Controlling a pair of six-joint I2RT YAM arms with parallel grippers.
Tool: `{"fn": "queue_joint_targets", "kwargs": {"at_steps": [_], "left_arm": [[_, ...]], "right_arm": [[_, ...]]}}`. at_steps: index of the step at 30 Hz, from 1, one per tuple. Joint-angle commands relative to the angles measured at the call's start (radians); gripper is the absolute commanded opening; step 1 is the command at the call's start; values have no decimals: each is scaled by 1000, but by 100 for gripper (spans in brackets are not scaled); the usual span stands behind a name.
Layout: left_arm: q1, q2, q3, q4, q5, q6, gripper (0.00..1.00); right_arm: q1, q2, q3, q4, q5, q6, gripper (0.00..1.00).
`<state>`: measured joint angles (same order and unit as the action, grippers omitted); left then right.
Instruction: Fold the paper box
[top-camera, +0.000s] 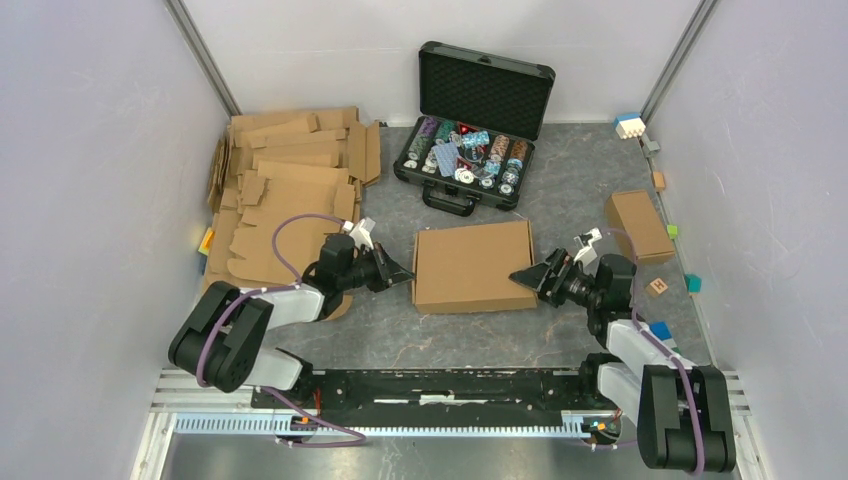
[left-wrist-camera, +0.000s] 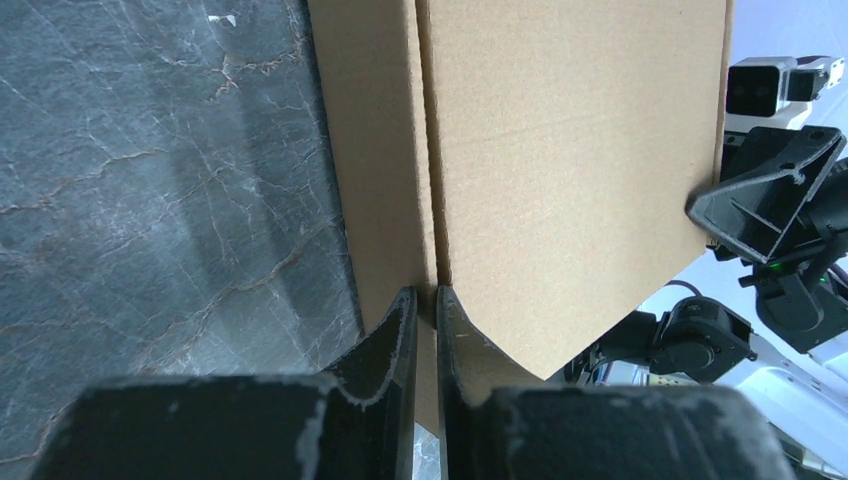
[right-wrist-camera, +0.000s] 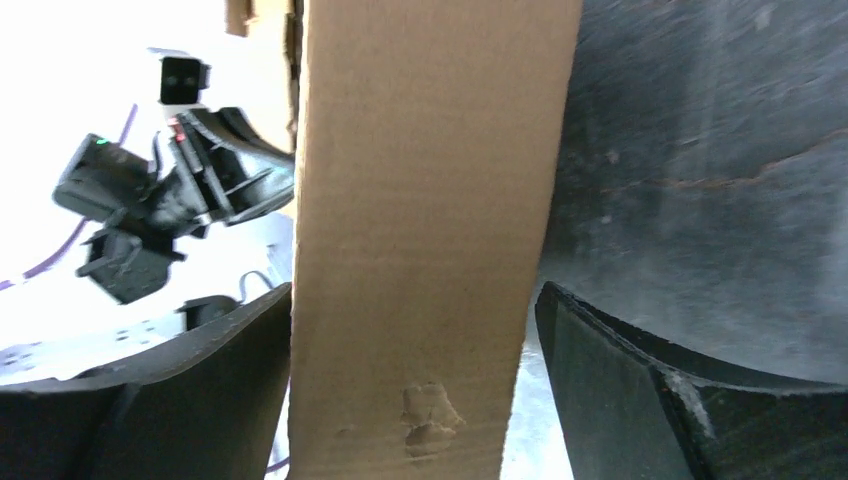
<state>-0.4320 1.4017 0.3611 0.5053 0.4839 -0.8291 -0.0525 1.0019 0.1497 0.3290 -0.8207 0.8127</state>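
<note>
The paper box (top-camera: 470, 265) lies flat at the middle of the table (top-camera: 400, 340), lid down, so that it presents as a closed shallow carton. It sits nearer the arms than the open black case (top-camera: 475, 150) of chips, and well apart from the stack of unfolded cardboard blanks (top-camera: 290, 190) at the left and the smaller brown box (top-camera: 638, 225) at the right. Its long axis runs left to right across the table, so each short end faces one arm. The left gripper (top-camera: 405, 272) meets the left short end, jaws drawn almost together. The left wrist view shows the seam between side wall and top panel running straight into the slit between them, with cardboard visible in that slit. This is judged to be a pinch on a thin ply of the box. The right gripper (top-camera: 522, 277) stands at the opposite end near the front corner, jaws spread wide. The right wrist view shows the box edge filling the span between the two fingers (right-wrist-camera: 230, 380), one above the carton and one toward the table, with no pressing evident. Both arms are at the box, and only the left has hold of it. Any closing or tucking move would turn on the right jaws staying centred on that edge. A lateral push from either end could slide the light carton along its long axis.
</note>
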Motion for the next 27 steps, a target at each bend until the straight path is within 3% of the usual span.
{"fn": "queue_joint_targets", "kwargs": {"at_steps": [1,5,8,11,13,19,21,24,27], "left_arm": [[4,59,-34,-181,-71,82,4],[4,32,-19,-195,-50,86,8],[3,-29,14,-256,-33,103,21],[2,-118,31,-265,-2,102,42],[2,-198,30,-258,5,99,50],[2,-470,7,-309,-72,149,62],[2,-526,-13,-313,-99,163,64],[2,-541,-21,-313,-112,178,66],[2,-501,-3,-314,-85,196,66]], "right_arm": [[2,-4,-54,265,-140,184,88],[0,-61,-30,218,-109,177,66],[0,-97,8,130,-49,137,59],[-4,-132,43,97,-4,142,57],[-16,-160,73,83,2,154,55],[-95,-285,201,-21,23,192,54],[-113,-325,249,-85,95,189,53],[-116,-397,265,-155,345,233,50],[-116,-477,202,-81,624,348,47]]}}
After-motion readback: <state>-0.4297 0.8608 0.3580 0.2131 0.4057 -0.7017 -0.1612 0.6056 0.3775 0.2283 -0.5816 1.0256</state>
